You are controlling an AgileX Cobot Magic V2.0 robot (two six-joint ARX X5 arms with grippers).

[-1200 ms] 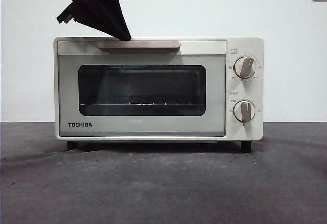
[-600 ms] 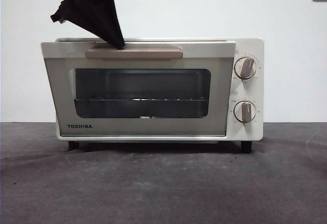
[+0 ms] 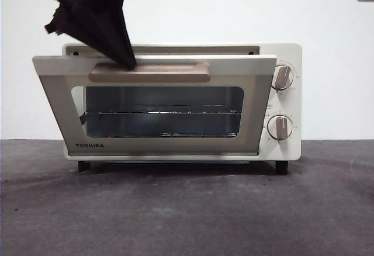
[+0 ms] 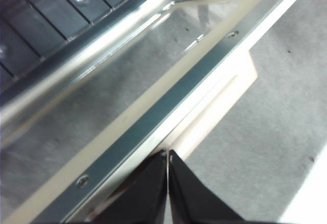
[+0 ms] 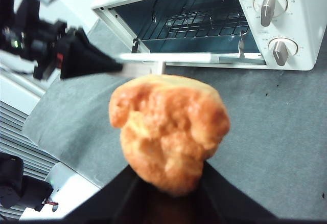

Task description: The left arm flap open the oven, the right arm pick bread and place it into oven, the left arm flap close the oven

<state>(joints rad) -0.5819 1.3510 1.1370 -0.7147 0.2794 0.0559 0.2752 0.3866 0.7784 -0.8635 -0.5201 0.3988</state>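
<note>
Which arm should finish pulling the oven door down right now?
Left. The left gripper, jaws shut, is at the handle of the half-open oven door. The right gripper is holding the bread.

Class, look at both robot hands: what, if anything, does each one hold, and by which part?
The right hand holds the bread by its lower end. The left hand, closed, grips nothing; its tip presses the oven door's handle.

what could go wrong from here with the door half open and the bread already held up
The left gripper, jaws shut, only presses on the tan handle rather than clasping it, so it might slip off the half-open door. The bread in the right gripper could meet that door if moved in early.
</note>
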